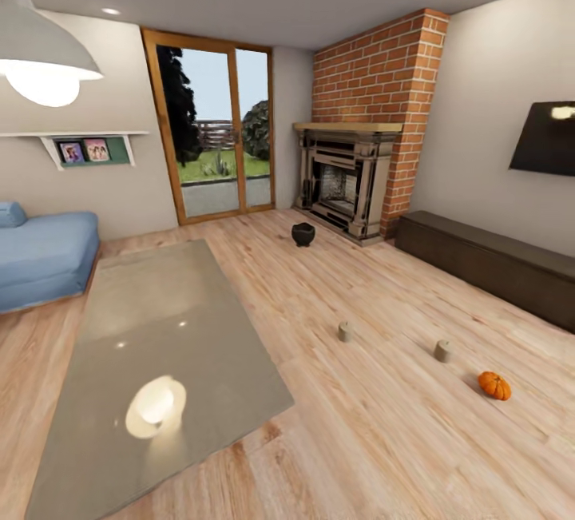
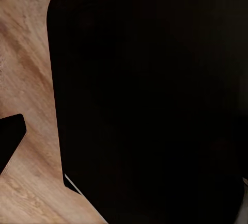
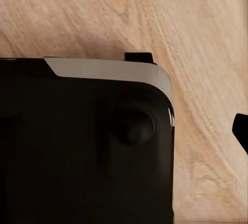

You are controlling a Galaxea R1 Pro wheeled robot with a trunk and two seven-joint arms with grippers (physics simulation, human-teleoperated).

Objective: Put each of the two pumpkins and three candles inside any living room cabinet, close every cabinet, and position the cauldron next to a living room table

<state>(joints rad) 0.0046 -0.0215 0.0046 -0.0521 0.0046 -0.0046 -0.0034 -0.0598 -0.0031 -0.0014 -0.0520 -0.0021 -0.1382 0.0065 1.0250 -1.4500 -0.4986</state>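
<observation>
In the head view, one pumpkin (image 1: 494,385) lies on the wood floor (image 1: 351,432) at the lower right of the frame. Two short grey candles stand on the floor left of it: one candle (image 1: 442,351) near the pumpkin, the other candle (image 1: 345,331) further left toward the centre. One black cauldron (image 1: 303,234) sits on the floor above the centre, just in front of the brick fireplace (image 1: 351,184). One long dark cabinet (image 1: 487,263) runs along the right wall, its fronts shut, under a wall TV (image 1: 545,138). One grey glossy table (image 1: 160,360) fills the lower left, reflecting the lamp (image 1: 40,61) that hangs at the upper left. A blue sofa (image 1: 44,252) sits at the left edge, below a shelf (image 1: 88,144) with two photos. Glass patio doors (image 1: 216,132) stand in the far wall.

In the left wrist view, a dark robot body (image 2: 155,100) covers most of the frame, with wood floor along the left edge. The left pincer's state cannot be told.

In the right wrist view, a dark robot part (image 3: 82,146) with a pale rim fills the lower left, over wood floor. The right pincer's state cannot be told.
</observation>
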